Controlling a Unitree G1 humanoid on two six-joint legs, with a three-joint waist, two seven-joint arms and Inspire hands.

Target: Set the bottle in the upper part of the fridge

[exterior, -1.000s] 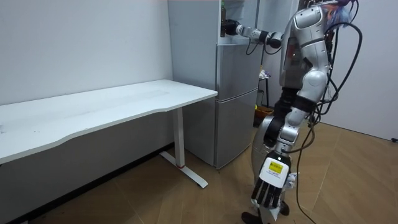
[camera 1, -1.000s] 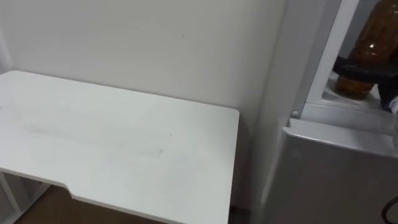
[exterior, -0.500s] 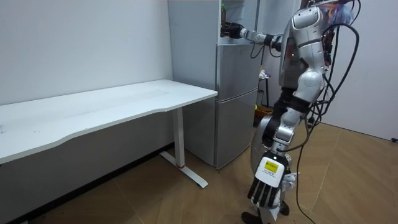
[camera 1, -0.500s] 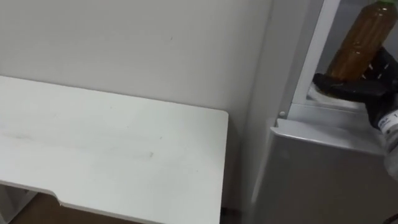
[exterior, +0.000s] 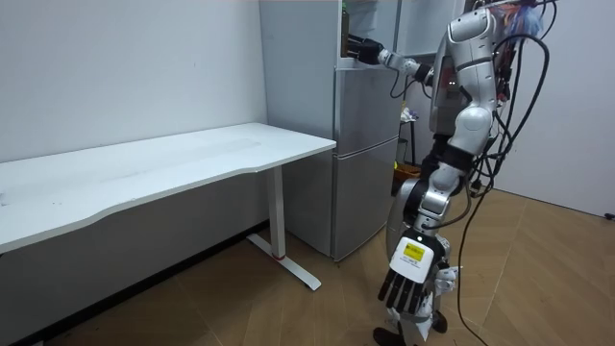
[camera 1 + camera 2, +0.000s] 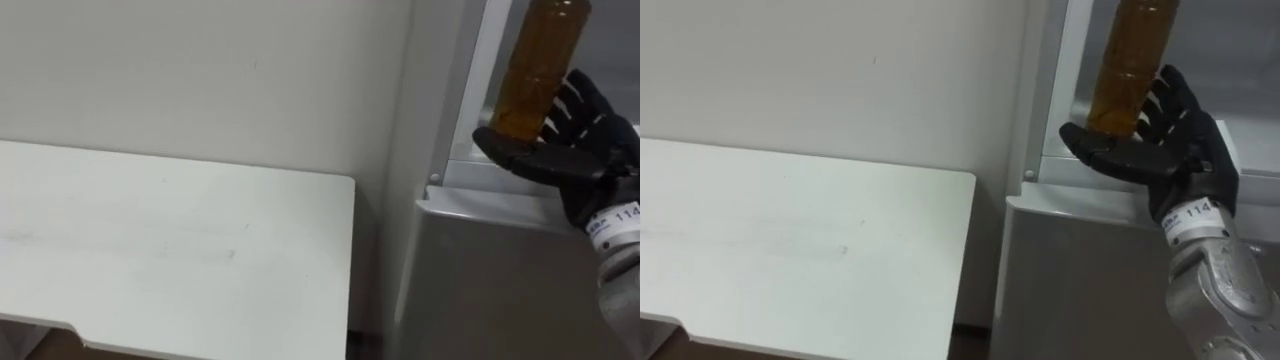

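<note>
– Where's the bottle?
– You see the tall amber plastic bottle (image 6: 538, 65) upright in the open upper part of the grey three-door fridge (image 6: 500, 280).
– And the hands?
– Your black right hand (image 6: 575, 150) sits at its base, thumb in front, fingers spread straight behind (no clamp). The left hand (image 5: 408, 288) hangs relaxed, low by the legs. The white rectangular table (image 6: 170, 250) stands beside the fridge.

The tall plastic bottle (image 6: 540, 65) is amber-brown. The right hand (image 6: 575, 160) by it is black. The boxy metal fridge (image 6: 500, 270) is silver-grey, with a white frame round its upper compartment. Left of the fridge, the flat rectangular table (image 6: 170, 250) is plain white. The left hand (image 5: 404, 293) is black, and the plank floor (image 5: 538, 279) right of the fridge is wood-brown.
</note>
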